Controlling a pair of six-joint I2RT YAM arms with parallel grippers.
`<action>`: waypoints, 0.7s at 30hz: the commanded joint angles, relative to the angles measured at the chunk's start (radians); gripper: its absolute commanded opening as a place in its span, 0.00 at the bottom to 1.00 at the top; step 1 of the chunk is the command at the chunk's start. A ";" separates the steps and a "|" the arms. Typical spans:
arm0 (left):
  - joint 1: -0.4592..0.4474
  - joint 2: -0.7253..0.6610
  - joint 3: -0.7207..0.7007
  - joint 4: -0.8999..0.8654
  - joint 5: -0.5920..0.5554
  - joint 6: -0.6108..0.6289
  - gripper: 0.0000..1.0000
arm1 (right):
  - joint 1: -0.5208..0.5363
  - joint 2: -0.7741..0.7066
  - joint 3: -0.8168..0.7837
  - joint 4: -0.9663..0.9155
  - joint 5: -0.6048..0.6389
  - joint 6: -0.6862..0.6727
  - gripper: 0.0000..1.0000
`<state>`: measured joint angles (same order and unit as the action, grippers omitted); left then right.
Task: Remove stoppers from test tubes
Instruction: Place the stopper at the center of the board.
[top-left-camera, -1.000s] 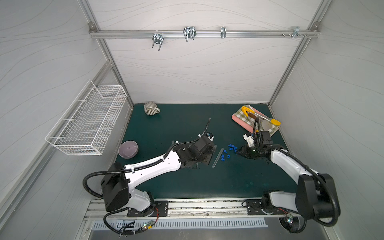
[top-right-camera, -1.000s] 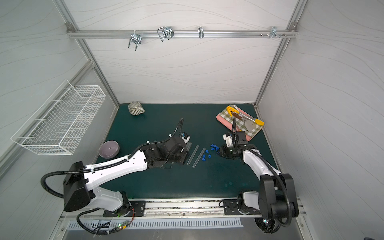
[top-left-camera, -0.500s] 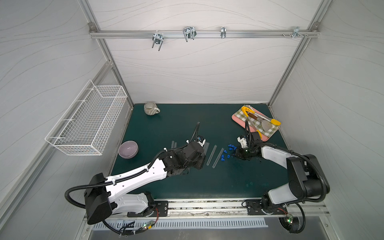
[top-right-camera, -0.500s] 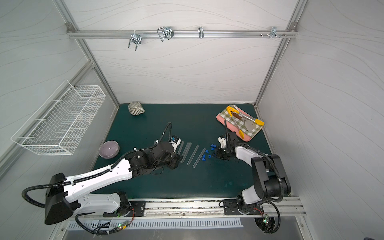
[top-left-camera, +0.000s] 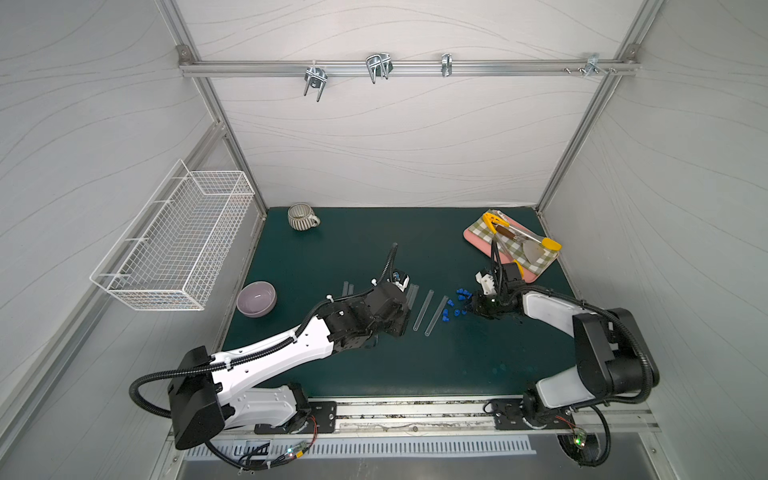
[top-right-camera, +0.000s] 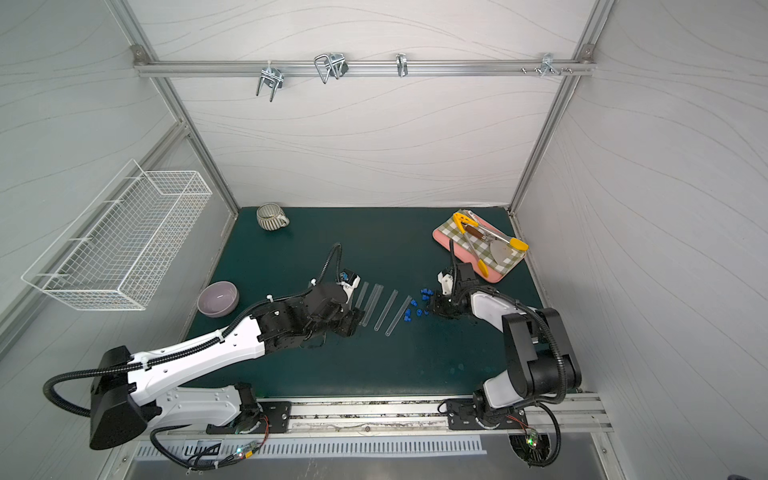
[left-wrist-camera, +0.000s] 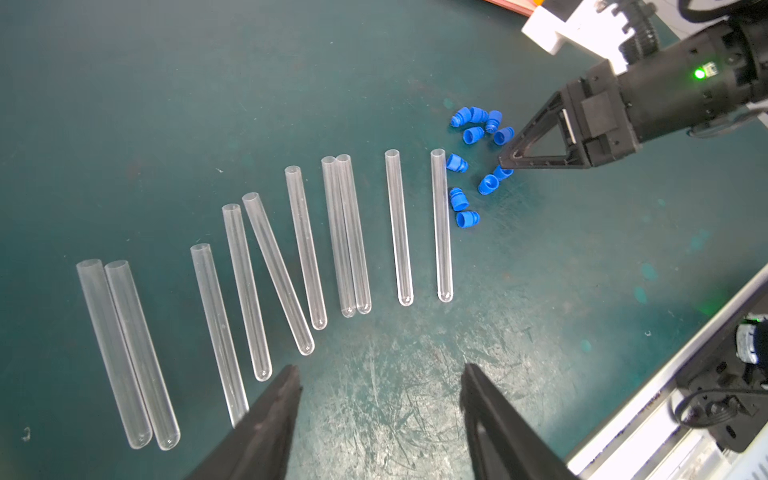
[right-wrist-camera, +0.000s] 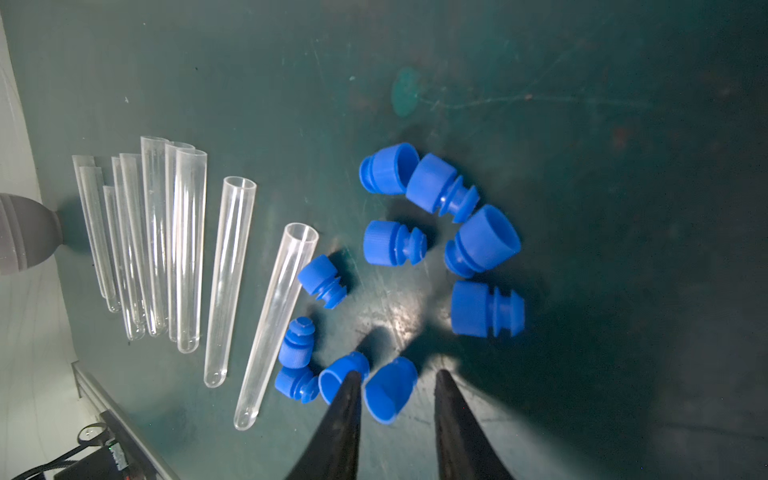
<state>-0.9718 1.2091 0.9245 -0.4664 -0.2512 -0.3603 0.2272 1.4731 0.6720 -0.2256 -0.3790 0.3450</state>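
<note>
Stoppers (top-left-camera: 460, 293) just right of the test tubes (top-left-camera: 423, 309)

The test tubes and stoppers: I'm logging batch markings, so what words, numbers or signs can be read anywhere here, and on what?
No text can be read.
The test tubes: clear, no markings.
The stoppers: plain blue, no print.
The white label by the base rail: dark print, too blurred to read.
</note>
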 joint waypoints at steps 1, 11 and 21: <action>0.021 -0.033 -0.001 -0.023 -0.033 0.001 0.71 | 0.005 -0.067 0.022 -0.030 0.019 -0.021 0.37; 0.146 -0.131 -0.054 -0.133 -0.080 -0.036 0.96 | 0.005 -0.224 0.064 -0.140 0.071 -0.106 0.73; 0.393 -0.194 -0.046 -0.215 -0.154 -0.070 1.00 | -0.077 -0.342 0.057 -0.083 0.165 -0.143 0.99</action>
<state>-0.6395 1.0317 0.8379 -0.6422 -0.3481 -0.4156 0.1806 1.1706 0.7280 -0.3279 -0.2653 0.2245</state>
